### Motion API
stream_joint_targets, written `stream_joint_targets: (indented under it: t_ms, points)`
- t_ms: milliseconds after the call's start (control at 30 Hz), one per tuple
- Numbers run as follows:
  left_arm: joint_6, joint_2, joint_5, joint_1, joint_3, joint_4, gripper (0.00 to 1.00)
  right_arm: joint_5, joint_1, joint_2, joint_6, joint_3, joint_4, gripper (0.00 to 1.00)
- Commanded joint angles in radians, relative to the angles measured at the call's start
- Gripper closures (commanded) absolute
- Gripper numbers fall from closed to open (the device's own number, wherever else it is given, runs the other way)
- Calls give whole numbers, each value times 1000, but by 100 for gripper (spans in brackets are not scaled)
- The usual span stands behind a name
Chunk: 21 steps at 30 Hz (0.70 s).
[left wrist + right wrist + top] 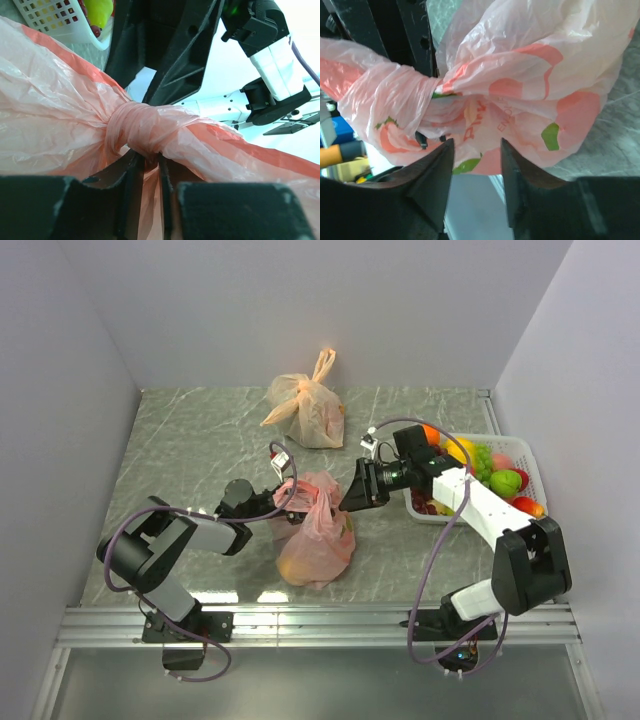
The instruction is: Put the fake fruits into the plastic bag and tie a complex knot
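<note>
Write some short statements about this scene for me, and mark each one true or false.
1. The handles of the pink-red bag are twisted into a knot. True.
2. The white basket is empty. False: several fake fruits lie in it.
3. The pale orange bag stands farther from the arm bases than the pink-red bag. True.
4. The right gripper has its fingers shut tight. False: in the right wrist view the fingers stand apart, and the bag shows between them.

Marbled table bears plastic bag, paler bag, basket.
</note>
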Motion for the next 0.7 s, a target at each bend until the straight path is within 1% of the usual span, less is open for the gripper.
stream_joint_targets:
  t_ms: [0,133,267,433,533,600,667]
  points:
    - [2,-19,22,-7,24,356,79,-63,17,6,43,6,80,48]
    - [0,-9,22,-8,30,366,80,-98,31,27,90,-6,130,49]
    - [-3,-8,23,-8,33,369,86,-117,42,21,110,-14,158,63]
    - [2,-14,25,-10,27,369,89,-115,36,-22,93,-41,137,63]
    - [8,-12,31,-11,30,369,94,-126,36,-43,102,-50,143,66]
    - [34,-9,61,-22,49,349,98,-123,39,-48,116,-49,169,60]
    - [51,-8,81,-37,65,318,100,-105,45,-39,118,-38,178,52]
